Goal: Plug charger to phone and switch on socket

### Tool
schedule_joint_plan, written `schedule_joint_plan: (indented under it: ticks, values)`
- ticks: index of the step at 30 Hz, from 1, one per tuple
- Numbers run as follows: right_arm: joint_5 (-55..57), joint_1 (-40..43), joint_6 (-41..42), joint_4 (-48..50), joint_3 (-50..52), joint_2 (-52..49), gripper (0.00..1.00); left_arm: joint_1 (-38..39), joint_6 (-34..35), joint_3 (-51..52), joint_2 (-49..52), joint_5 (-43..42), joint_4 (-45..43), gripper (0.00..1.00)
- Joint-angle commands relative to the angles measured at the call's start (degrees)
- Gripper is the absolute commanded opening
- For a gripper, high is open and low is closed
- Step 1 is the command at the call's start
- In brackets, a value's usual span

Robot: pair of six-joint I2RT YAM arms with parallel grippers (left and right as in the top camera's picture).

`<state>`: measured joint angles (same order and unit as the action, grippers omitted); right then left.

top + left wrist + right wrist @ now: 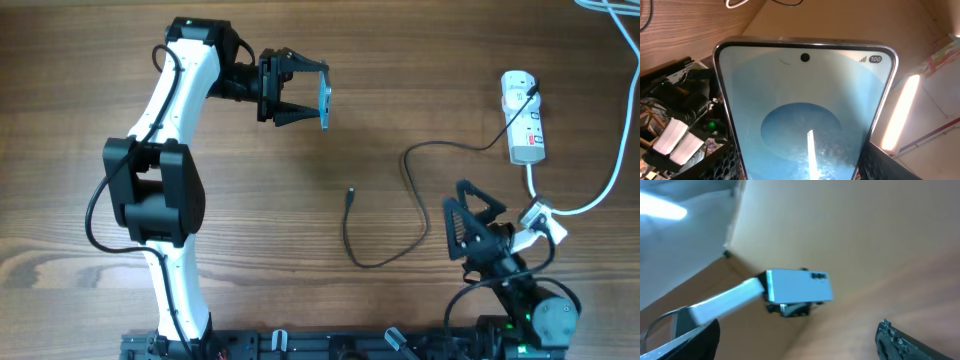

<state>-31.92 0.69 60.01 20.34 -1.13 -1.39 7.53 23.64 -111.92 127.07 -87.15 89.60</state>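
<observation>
phone (805, 115) clamped in left pincer (310, 93); reads "100" top right

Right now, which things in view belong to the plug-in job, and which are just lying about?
Job:
phone, held in the left hand
charger, loose on the table
socket

Lying about:
thick white cord
right hand, open and empty

left arm (175, 110) reached up the table, elbow bent, wrist swung out to the right | left gripper (314, 96) clamped onto the phone (325, 98), which is kept edge-on to the overhead view | right arm (528, 298) folded low by its base | right gripper (460, 212) pointed up-table, jaws spread wide apart
</observation>
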Motion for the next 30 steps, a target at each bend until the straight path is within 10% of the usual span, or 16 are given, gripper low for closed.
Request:
schedule_joint_plan:
  ticks: [1, 12, 21, 30]
  values:
    - [-2.86, 0.13, -5.68, -1.9, -7.34, -0.76, 1.0, -0.31, -0.68, 0.04, -2.49, -3.21, 0.07, 0.67]
    - [-0.79, 0.13, -39.6, -55.63, -53.05, -30.53, 1.0, -0.31, -0.68, 0.04, -2.49, -3.19, 0.07, 0.67]
    - [-20.63, -0.22, -34.73, -54.86, -57.16, -44.72, 0.99, -0.31, -0.68, 0.04, -2.49, -3.21, 0.07, 0.67]
    - [10.05, -16.13, -42.07, -77.37, -76.32, -59.76, 0.99, -0.31, -0.7, 0.04, -2.49, -3.19, 0.04, 0.67]
